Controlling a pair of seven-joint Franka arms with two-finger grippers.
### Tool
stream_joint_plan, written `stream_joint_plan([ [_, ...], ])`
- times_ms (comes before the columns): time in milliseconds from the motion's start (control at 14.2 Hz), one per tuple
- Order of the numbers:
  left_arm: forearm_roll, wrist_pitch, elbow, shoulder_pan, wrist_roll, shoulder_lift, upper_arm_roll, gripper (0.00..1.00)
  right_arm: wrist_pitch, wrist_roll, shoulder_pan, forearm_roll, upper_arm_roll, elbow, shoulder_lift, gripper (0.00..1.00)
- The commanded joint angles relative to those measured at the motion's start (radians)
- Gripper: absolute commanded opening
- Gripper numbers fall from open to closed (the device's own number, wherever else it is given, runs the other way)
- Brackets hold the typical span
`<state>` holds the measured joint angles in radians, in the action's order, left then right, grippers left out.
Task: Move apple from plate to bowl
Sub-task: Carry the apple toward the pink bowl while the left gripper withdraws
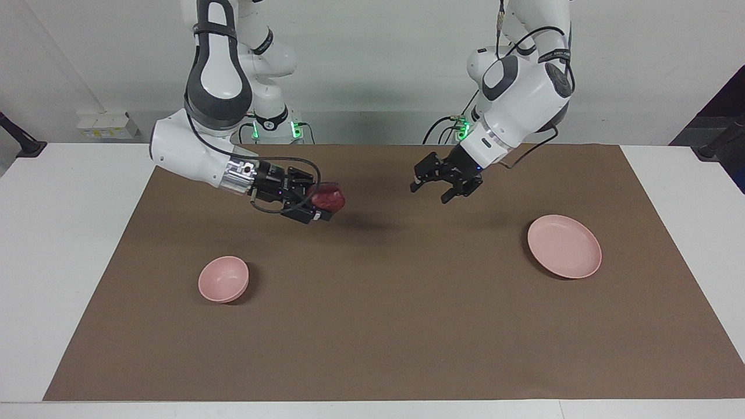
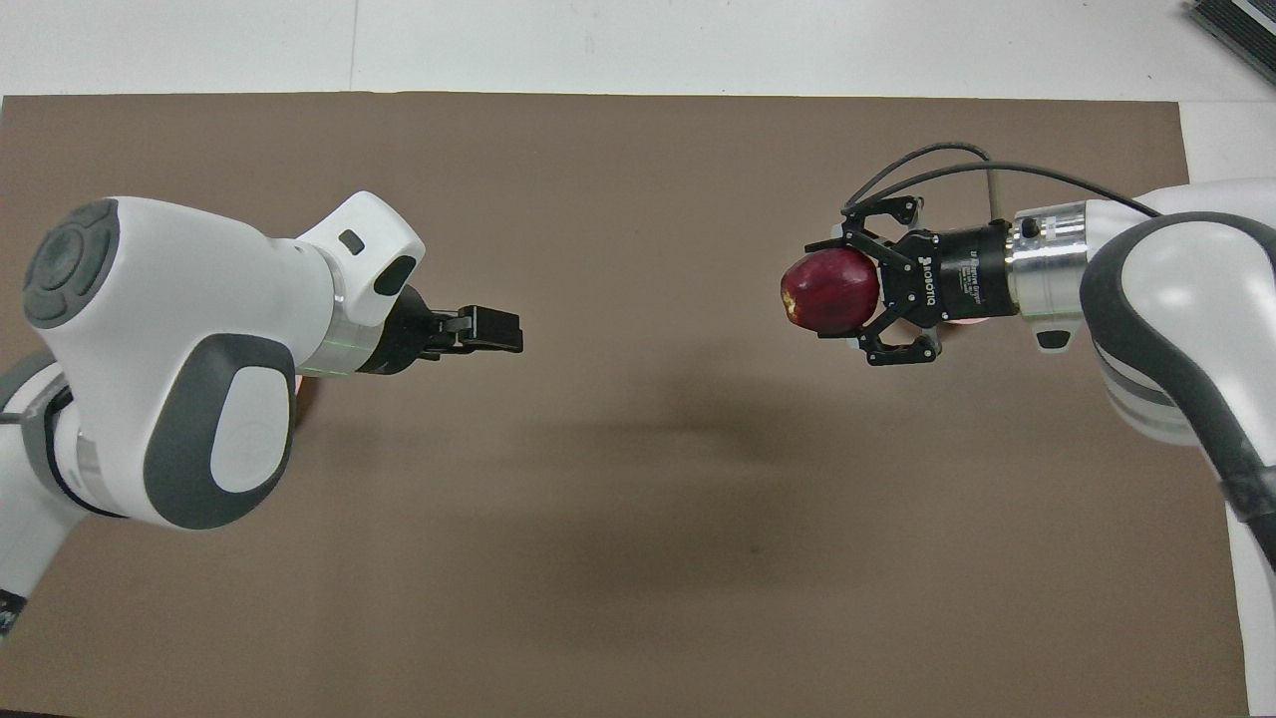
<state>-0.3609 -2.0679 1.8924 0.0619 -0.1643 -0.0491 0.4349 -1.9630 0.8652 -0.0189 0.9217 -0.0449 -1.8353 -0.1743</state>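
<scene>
The dark red apple (image 1: 329, 197) is up in the air, held by my right gripper (image 1: 323, 205), which is shut on it over the brown mat, toward the bowl's end. It also shows in the overhead view, the apple (image 2: 827, 290) in the right gripper (image 2: 849, 295). The small pink bowl (image 1: 223, 279) sits empty on the mat, farther from the robots than the apple's spot. The flat pink plate (image 1: 564, 246) lies empty toward the left arm's end. My left gripper (image 1: 440, 187) is open and empty over the mat beside the plate. It shows edge-on in the overhead view (image 2: 495, 330), where the arms hide the bowl and plate.
A brown mat (image 1: 384, 314) covers most of the white table (image 1: 70, 244). A white power strip (image 1: 107, 125) lies at the wall past the right arm's end of the table.
</scene>
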Motion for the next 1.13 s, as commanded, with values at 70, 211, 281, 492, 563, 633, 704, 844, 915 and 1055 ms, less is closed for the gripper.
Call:
stream_joint_plan([
  [70,0.123,0.043,0.019,0.097,0.112,0.028,0.007,1.00,-0.126,-0.029,0.008,-0.261,-0.009,0.031,-0.034,0.00],
  [211,0.141,0.045,0.019,0.165,0.205,0.025,0.005,1.00,-0.174,-0.046,0.010,-0.398,-0.009,0.030,-0.047,0.00],
  [281,0.181,0.045,0.019,0.189,0.245,0.025,0.007,1.00,-0.203,-0.057,0.010,-0.494,-0.007,0.028,-0.050,0.00],
  [492,0.272,0.043,0.007,0.237,0.285,0.015,0.007,1.00,-0.212,-0.089,0.020,-0.774,-0.009,0.022,-0.053,0.00],
  [563,0.276,0.042,-0.001,0.239,0.287,0.014,0.005,1.00,-0.217,-0.116,0.033,-0.834,-0.009,0.018,-0.053,0.00],
  [633,0.277,0.043,-0.012,0.240,0.287,0.012,0.005,1.00,-0.252,-0.132,0.037,-0.880,-0.009,0.005,-0.051,0.00],
  [704,0.278,0.045,-0.022,0.242,0.287,0.012,0.002,1.00,-0.308,-0.137,0.042,-0.936,-0.007,-0.016,-0.051,0.00],
  [844,0.334,0.060,-0.056,0.228,0.295,0.012,-0.034,1.00,-0.388,-0.132,0.059,-1.073,-0.007,-0.053,-0.053,0.00],
  [915,0.374,0.093,-0.084,0.210,0.302,0.017,-0.065,1.00,-0.423,-0.130,0.062,-1.116,-0.009,-0.068,-0.056,0.00],
  [1055,0.378,0.190,-0.171,0.114,0.333,0.018,-0.201,1.00,-0.529,-0.123,0.060,-1.155,-0.006,-0.120,-0.059,0.00],
])
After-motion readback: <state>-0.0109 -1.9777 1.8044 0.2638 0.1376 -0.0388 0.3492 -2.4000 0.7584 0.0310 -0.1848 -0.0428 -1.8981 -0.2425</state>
